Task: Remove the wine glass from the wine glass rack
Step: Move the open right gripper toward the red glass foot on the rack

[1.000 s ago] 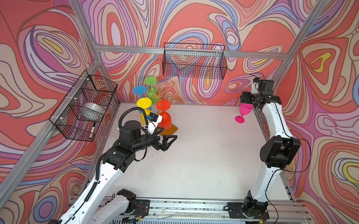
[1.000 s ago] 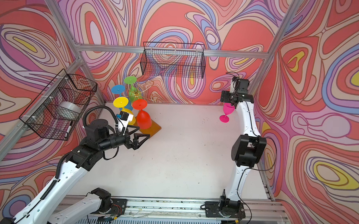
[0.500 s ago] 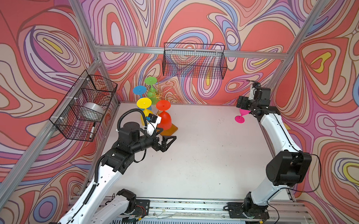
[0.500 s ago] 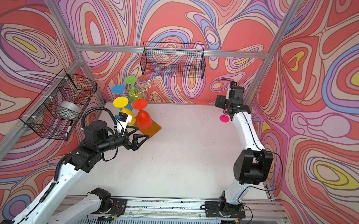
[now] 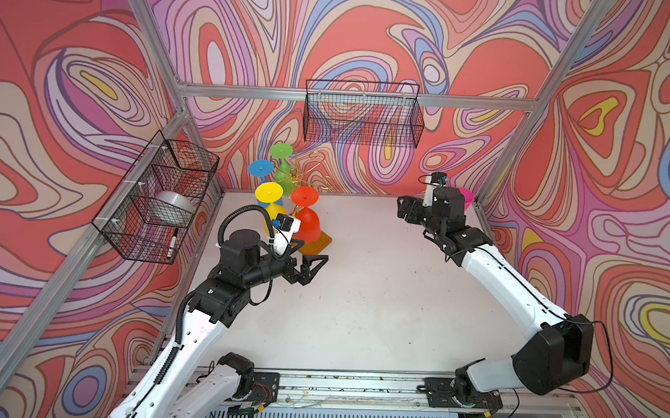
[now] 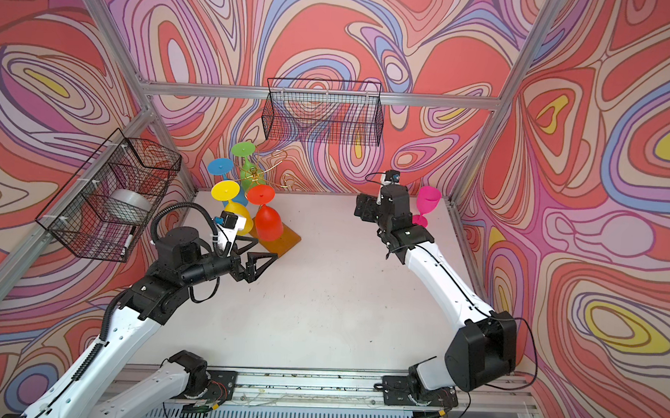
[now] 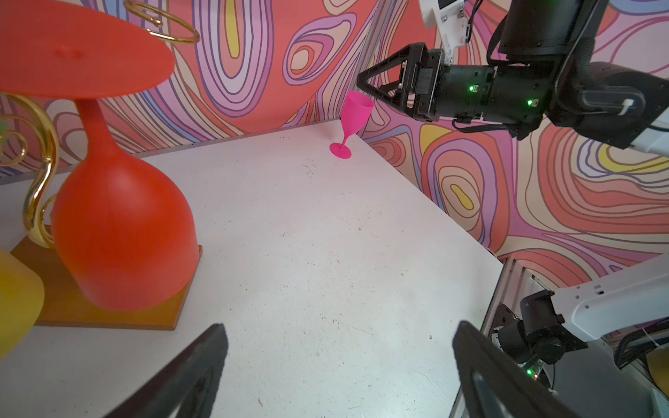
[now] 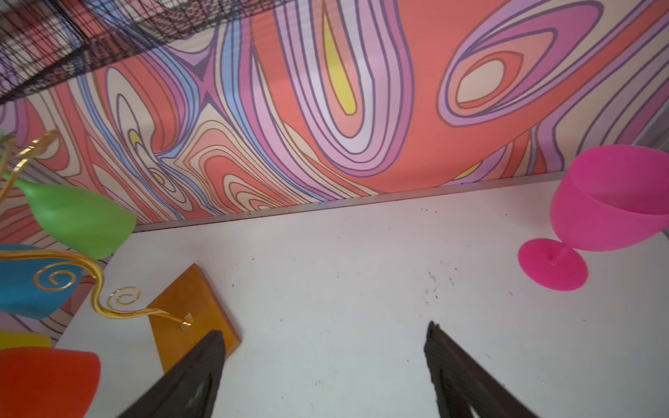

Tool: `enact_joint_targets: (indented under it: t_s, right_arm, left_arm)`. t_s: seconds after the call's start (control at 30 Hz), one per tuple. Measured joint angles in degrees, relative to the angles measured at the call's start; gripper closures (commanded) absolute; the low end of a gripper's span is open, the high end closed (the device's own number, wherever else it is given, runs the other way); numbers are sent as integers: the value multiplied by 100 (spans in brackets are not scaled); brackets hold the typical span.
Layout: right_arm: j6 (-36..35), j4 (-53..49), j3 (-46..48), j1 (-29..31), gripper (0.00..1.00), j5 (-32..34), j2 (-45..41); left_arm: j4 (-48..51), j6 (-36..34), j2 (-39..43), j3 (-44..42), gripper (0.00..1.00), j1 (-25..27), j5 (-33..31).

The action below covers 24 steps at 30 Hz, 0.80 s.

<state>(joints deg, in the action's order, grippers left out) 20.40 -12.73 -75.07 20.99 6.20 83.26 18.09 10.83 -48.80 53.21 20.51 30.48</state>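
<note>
Left wrist view sets the wine glass rack close by. It is a thin gold wire tree with curled arms on a flat amber base, in the table's back left corner. Four glasses hang from it bowl-down: green glass, blue glass, yellow glass and red glass. All are opaque and matte, and the red one's round foot rests over a gold loop. The left gripper hovers well above the table just in front of the base with its jaws spread wide, holding nothing. Across the bare tabletop the right gripper is likewise spread and empty, pointing toward the rack. Just beside it the pink glass stands upright on its foot in the back right corner, well apart from the rack. I judge that one glass is already off the rack and set down, so the work is between removals. The red glass looks the likeliest next pick for the left arm. That calls for lifting the jaws to its stem, closing gently, then sliding the foot out through the loop's open end, not pulling it straight down.
</note>
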Motion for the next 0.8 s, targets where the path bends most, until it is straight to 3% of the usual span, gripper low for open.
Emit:
enact_joint_targets:
  t_s: [0.37, 0.8]
  right_arm:
    - [658, 654, 146, 750, 13, -114, -90]
    - [1790, 1427, 306, 1185, 16, -518, -131]
  left_arm:
    - [4, -96, 236, -72, 3, 0, -398]
    - [9, -341, 1047, -271, 5, 0, -1775]
